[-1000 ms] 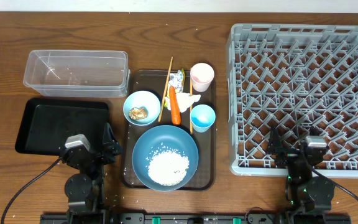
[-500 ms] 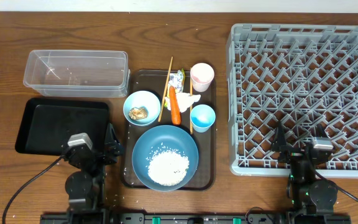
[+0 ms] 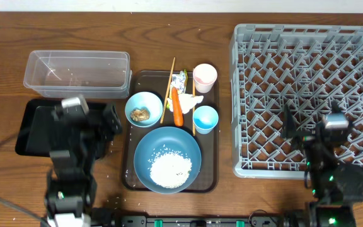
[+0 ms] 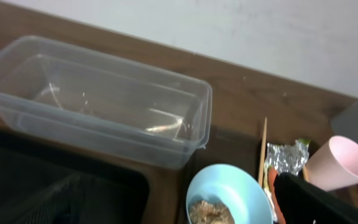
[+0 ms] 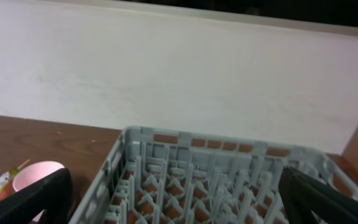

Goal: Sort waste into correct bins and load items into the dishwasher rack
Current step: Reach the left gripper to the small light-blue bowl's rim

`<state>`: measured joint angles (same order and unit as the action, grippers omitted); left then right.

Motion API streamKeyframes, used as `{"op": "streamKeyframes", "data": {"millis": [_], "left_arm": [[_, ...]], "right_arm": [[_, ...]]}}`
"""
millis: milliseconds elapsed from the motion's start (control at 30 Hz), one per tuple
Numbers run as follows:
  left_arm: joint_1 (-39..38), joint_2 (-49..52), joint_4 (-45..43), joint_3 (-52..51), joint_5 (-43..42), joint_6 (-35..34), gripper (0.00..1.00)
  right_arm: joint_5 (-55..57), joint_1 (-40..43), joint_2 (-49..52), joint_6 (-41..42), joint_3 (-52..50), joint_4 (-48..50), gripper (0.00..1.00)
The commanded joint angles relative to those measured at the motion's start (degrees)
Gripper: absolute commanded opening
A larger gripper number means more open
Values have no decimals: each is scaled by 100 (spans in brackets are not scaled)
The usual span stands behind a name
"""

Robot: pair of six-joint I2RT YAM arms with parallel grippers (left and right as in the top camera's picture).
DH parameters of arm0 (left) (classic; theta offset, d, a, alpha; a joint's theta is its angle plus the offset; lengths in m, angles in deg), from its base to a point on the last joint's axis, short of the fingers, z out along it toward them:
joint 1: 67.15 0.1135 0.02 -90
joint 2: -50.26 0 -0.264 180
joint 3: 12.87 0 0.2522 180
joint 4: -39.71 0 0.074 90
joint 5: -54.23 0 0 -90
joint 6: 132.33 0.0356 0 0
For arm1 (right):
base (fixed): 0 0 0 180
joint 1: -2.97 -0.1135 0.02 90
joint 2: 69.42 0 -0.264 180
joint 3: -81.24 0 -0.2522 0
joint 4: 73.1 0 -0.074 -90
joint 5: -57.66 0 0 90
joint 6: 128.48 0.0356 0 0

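Waste: white rice grains [image 3: 169,169] heaped in the large blue bowl [image 3: 145,151]; a brownish food scrap [image 3: 140,114] in the small light-blue bowl [image 3: 145,101]; the orange carrot [image 3: 177,107] lies lengthwise mid-tray, with a crumpled wrapper [image 3: 179,81] at its far end and a white tissue [image 3: 192,100] just beside it.
Dishes: all on the brown serving tray [image 3: 150,79] — pale pink cup [image 3: 205,77] at the far right corner, light-blue cup [image 3: 205,118] nearer, upright. The chopsticks [image 3: 167,90] lie apart, one on each side of the carrot.
Bins: clear tub [image 3: 74,54] far left; black tray [image 3: 33,126] in front of it, nothing visible inside it.
Rack: grey dishwasher rack [image 3: 295,28] on the right, no dish in it.
Left gripper [image 3: 109,120]: above the black tray's right end — fingers spread wide, grasping nothing.
Right gripper [image 3: 292,126]: above the rack's near part, fingers likewise released and bare.
Table [image 3: 225,189]: dark wood, under everything.
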<state>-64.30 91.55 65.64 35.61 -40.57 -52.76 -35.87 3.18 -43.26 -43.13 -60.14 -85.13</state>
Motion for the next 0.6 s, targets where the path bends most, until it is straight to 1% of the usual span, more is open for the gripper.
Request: {"op": "streamKeyframes", "data": {"millis": [0,133,267,467,567], "left_arm": [[-39,654,549,1019,-85,68,98],[-345,1314,1373,2081,-81,520,98],[-846,1856,2142,3001,-74,1128,98],[-1375,2872,3392,3978,-81,1145,98],[-1552,3300,3652,4041,-164,1123,98]], "right_arm": [[-341,48,643,-212,662,-118,99],[-452,48,1499,-232,1456,-538,99],[-514,48,2354,-232,2345,-1386,99],[-885,48,3668,-229,3764,-2957,99],[-1029,48,4157,-229,4258,-3451,99]]}}
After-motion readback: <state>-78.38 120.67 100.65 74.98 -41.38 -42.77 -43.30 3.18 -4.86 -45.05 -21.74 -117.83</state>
